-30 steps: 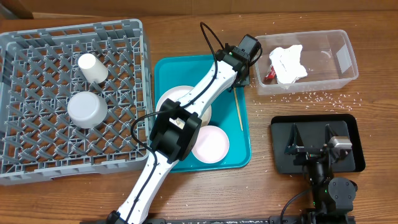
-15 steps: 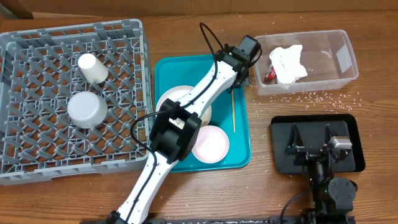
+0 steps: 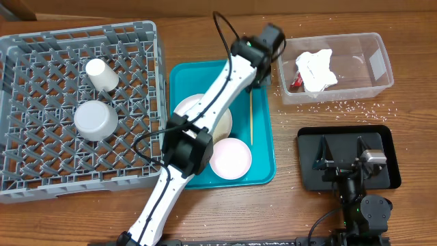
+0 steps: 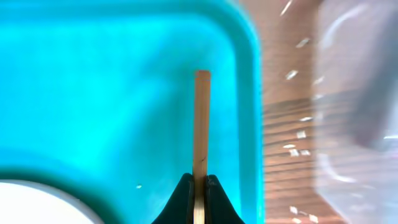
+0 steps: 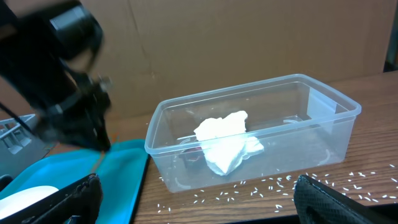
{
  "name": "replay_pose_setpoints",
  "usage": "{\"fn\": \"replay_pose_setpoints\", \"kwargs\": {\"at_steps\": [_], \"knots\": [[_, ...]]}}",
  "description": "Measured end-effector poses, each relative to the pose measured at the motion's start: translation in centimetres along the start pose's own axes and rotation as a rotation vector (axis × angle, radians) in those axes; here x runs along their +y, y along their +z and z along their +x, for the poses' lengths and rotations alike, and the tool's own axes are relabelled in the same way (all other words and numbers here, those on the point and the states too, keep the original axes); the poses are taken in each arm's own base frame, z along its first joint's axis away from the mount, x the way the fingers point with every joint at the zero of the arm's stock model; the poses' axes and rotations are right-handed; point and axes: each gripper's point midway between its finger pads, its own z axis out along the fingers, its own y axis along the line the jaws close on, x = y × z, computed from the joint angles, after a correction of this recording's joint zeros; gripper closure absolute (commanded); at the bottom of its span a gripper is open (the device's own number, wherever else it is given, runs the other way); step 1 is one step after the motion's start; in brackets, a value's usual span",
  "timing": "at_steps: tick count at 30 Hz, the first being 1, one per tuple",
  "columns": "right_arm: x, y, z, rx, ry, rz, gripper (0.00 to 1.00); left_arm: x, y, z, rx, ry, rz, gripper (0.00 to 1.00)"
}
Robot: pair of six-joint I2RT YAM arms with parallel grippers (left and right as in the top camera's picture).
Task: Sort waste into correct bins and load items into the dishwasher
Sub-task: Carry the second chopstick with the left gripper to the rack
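**Chopstick (image 4: pixel 201 124) pinched in the teal tray (image 3: pixel 266 167)**

One end of the chopstick is clamped by the closed left gripper (image 4: pixel 199 186). The plate (image 3: pixel 186 109) is partly hidden by the left arm (image 3: pixel 218 102). The napkin (image 3: pixel 317 68) and wrapper (image 3: pixel 294 83) are kept in the clear tub (image 3: pixel 379 85), with rice grains (image 3: pixel 348 106) scattered beside it. The right gripper (image 3: pixel 346 150) is spread wide over the black tray (image 3: pixel 307 181).

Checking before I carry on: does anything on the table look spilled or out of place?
Yes: white rice grains lie scattered on the wooden table beside the clear tub, not in it. The napkin and wrapper are inside.
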Motion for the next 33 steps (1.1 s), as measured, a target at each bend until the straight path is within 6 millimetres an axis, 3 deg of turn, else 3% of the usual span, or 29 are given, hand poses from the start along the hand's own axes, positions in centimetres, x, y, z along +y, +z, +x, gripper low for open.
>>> {"fn": "replay_pose_setpoints", "kwargs": {"at_steps": [6,10,13,15,22,27,33], "knots": [[0.0,0.0,0.0,0.000,0.000,0.000,0.00,1.9,-5.0,-3.0,-0.076,0.022,0.020,0.96],[0.0,0.0,0.0,0.000,0.000,0.000,0.00,5.8,-7.3,-4.7,-0.111,0.036,-0.050,0.96],[0.0,0.0,0.0,0.000,0.000,0.000,0.00,10.8,-8.5,-6.2,-0.133,0.021,-0.154,0.96],[0.0,0.0,0.0,0.000,0.000,0.000,0.00,14.8,-8.9,-6.7,-0.122,-0.004,-0.243,0.96],[0.0,0.0,0.0,0.000,0.000,0.000,0.00,23.9,-9.5,-8.9,-0.122,-0.021,-0.388,0.96],[0.0,0.0,0.0,0.000,0.000,0.000,0.00,27.0,-9.7,-10.3,-0.151,-0.050,-0.395,0.96],[0.0,0.0,0.0,0.000,0.000,0.000,0.00,28.9,-9.2,-11.9,-0.194,-0.112,-0.332,0.94]]}}
